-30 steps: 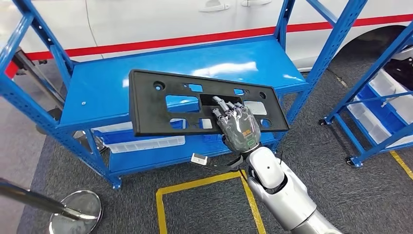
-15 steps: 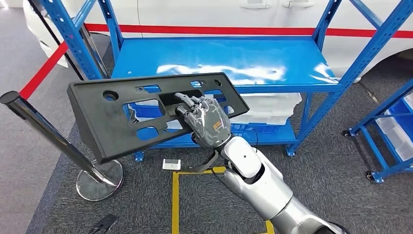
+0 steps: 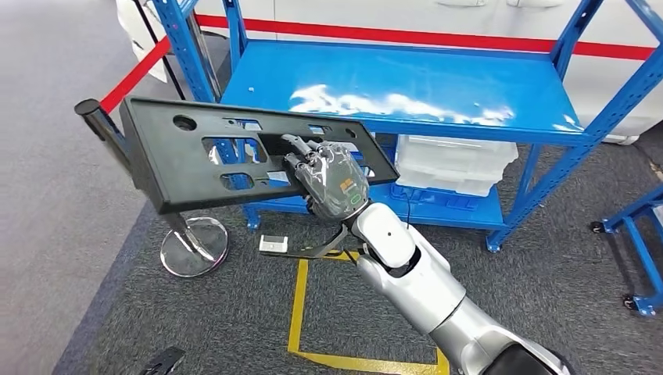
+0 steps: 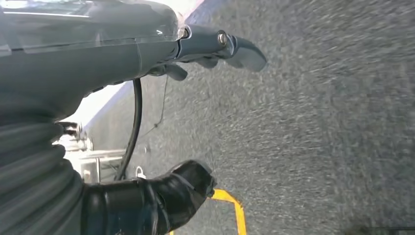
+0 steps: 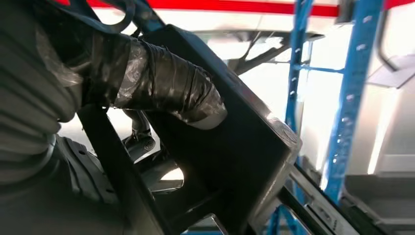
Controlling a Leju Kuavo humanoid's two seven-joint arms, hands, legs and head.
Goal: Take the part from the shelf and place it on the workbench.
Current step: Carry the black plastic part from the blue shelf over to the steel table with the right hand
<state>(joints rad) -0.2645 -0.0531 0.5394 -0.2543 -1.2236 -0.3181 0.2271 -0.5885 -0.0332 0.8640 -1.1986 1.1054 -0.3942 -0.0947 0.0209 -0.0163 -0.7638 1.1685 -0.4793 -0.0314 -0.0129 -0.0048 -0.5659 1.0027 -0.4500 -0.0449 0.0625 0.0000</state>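
Note:
The part (image 3: 180, 168) is a long black plastic plate with several cut-outs. My right hand (image 3: 332, 183) grips it through a middle opening and holds it in the air, tilted, in front of the blue shelf (image 3: 438, 86) and clear of it. The plate's left end hangs over a metal stanchion. Up close in the right wrist view, the taped thumb (image 5: 171, 93) presses on the plate's (image 5: 235, 156) dark surface. My left hand (image 4: 122, 54) hangs over grey carpet, its fingers apart and nothing in it.
A chrome stanchion (image 3: 193, 248) with a red belt (image 3: 133, 74) stands at the left. White bins (image 3: 453, 164) fill the lower shelf. A white car body is behind the shelf. Yellow floor tape (image 3: 297, 312) lies below, and a small white device is mounted on my right arm. Another blue rack (image 3: 645, 234) stands at the right.
The camera has swung left, so the shelf and stanchion have slid rightward in the picture. My right hand still holds the black plate, which has come off the shelf top.

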